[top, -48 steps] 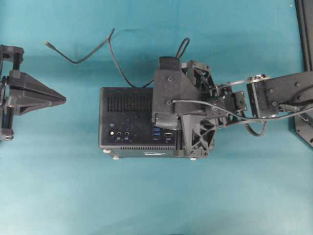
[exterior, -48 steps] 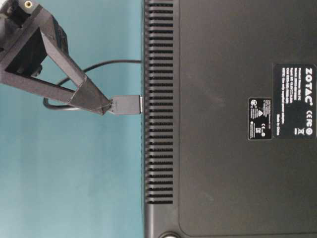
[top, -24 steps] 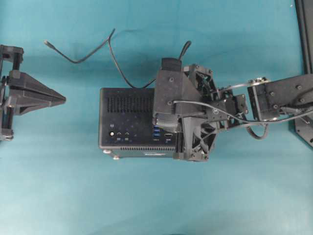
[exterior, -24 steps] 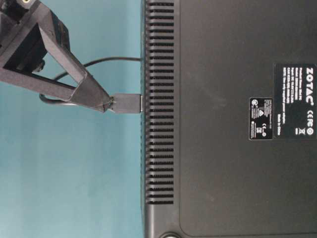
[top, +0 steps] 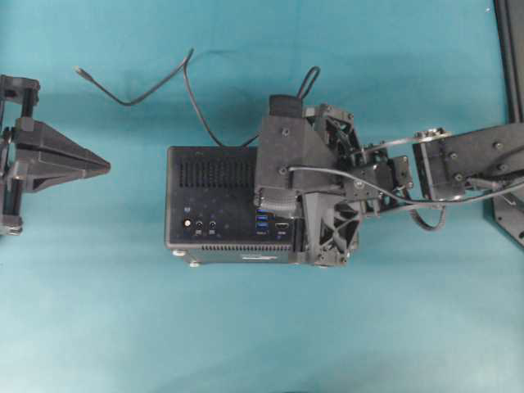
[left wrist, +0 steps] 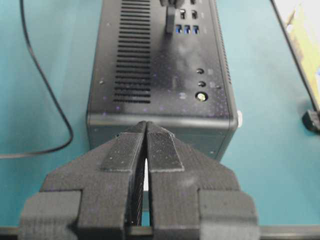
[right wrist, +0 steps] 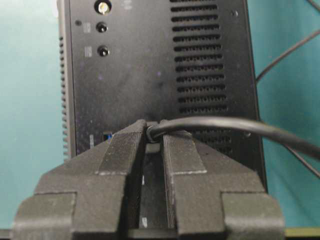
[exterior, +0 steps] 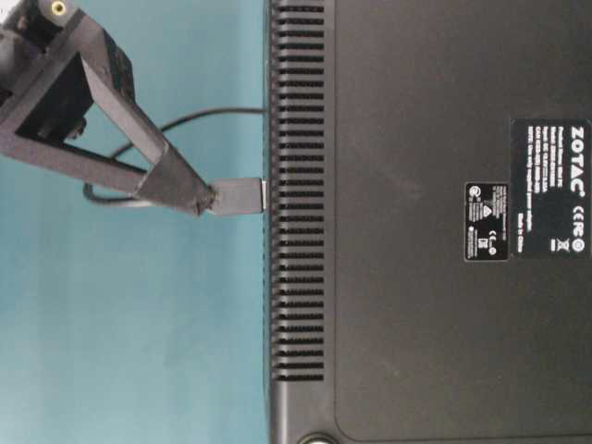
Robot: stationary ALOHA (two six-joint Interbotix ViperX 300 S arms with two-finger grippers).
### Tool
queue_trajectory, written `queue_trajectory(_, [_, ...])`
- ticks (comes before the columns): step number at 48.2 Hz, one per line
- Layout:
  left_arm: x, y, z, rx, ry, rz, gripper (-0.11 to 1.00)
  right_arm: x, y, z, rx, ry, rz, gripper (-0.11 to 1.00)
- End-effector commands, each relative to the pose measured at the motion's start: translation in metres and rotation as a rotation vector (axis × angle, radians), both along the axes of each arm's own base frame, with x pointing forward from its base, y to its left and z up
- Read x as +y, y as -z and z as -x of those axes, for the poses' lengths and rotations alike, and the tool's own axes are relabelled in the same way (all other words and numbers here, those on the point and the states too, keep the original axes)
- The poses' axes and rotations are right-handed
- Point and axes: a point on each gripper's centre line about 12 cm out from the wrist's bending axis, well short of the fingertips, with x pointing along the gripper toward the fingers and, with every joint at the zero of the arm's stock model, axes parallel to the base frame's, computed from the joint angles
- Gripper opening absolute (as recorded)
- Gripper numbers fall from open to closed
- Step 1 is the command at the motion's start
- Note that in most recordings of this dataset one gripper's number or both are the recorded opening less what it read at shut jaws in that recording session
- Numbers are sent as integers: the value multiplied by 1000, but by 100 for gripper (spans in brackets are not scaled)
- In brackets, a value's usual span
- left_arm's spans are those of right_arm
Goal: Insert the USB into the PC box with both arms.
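While right gripper (exterior: 209, 197) clamps USB (exterior: 239, 195) against PC box (exterior: 416, 222), nothing moved; left gripper (left wrist: 145, 131) closed, empty.

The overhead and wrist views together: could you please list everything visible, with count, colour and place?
PC box: one, black, centre of the table.
USB: one, dark grey, against the PC box's ported face, held.
Cable: one, black, trailing behind the box on the cloth.
Table cloth: one, teal, under everything.
Frame: one, black, right edge.
Left gripper: one, black, shut, empty, left of the box.
Right gripper: one, black, over the box, shut on the USB.
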Motion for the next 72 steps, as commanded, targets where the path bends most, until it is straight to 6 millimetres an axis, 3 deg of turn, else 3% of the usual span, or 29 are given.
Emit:
queue_trajectory(1, [0, -9, -2, -26, 1, 3, 0, 10, 2, 1, 9, -7, -26, 12])
queue_trajectory(14, [0, -8, -2, -25, 1, 1, 0, 16, 4, 3, 29, -14, -39, 12])
queue_trajectory(30, [0, -8, -2, -25, 1, 1, 0, -4, 4, 1, 24, 22, -1, 12])
queue_trajectory(48, [0, -8, -2, -24, -1, 6, 0, 15, 5, 4, 33, -5, -38, 12])
queue_trajectory(72, [0, -8, -2, -24, 0, 6, 0, 3, -8, 4, -10, 11, -7, 15])
